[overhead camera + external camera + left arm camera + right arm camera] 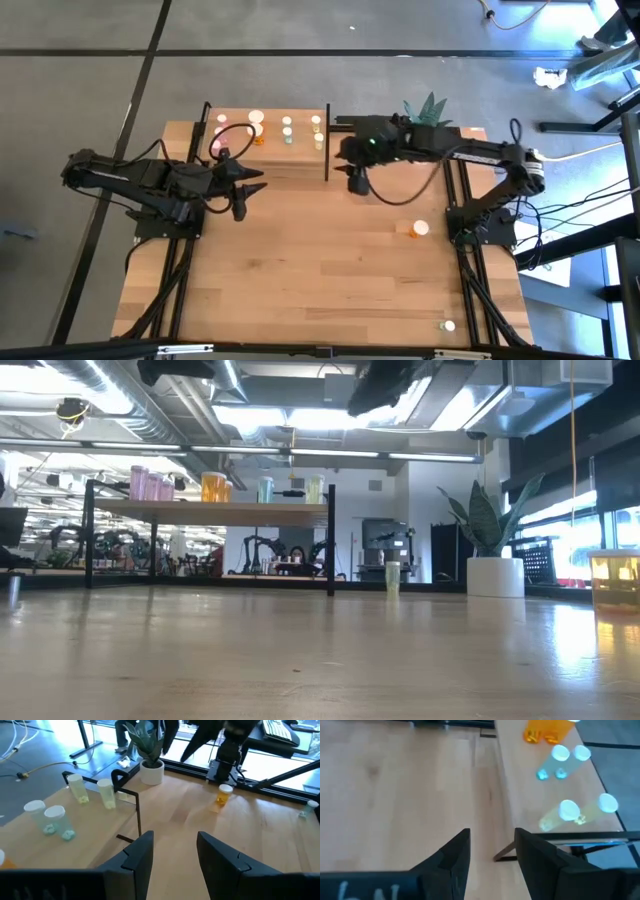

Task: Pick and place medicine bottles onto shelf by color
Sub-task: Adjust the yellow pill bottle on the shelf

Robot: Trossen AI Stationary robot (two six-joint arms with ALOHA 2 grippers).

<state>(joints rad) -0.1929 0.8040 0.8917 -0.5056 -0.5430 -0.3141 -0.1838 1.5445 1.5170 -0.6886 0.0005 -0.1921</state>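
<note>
Left end effector (252,190) and right end effector (357,183) hang apart, seemingly empty, beside shelf (300,160)

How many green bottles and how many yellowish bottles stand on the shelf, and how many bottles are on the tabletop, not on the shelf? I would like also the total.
Green bottles on the shelf: 2
Yellowish bottles on the shelf: 2
Loose bottles on the tabletop: 3
Total: 7
</note>
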